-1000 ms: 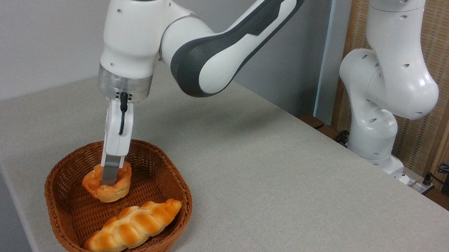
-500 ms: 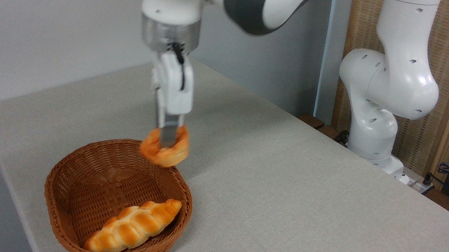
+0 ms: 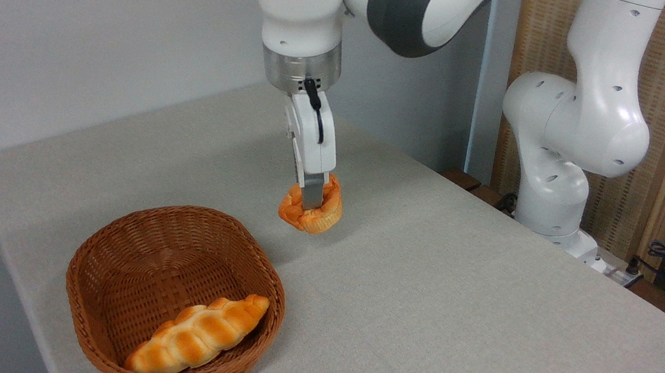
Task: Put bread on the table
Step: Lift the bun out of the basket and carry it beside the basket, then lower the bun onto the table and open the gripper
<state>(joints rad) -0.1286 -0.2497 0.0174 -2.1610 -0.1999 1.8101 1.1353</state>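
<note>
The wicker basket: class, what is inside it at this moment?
Inside the wicker basket lies one long braided loaf against the near wall. The rest of the woven floor shows bare; the part under the loaf is covered.

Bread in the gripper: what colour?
Orange-golden bread, shown best in the fixed camera view.

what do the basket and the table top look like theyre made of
The basket looks like woven wicker or rattan, brown with a slight sheen: interlaced strands and a braided rim show. The table looks like hard, matte light grey-beige laminate, with a fine speckle and softly rounded edges.
</note>
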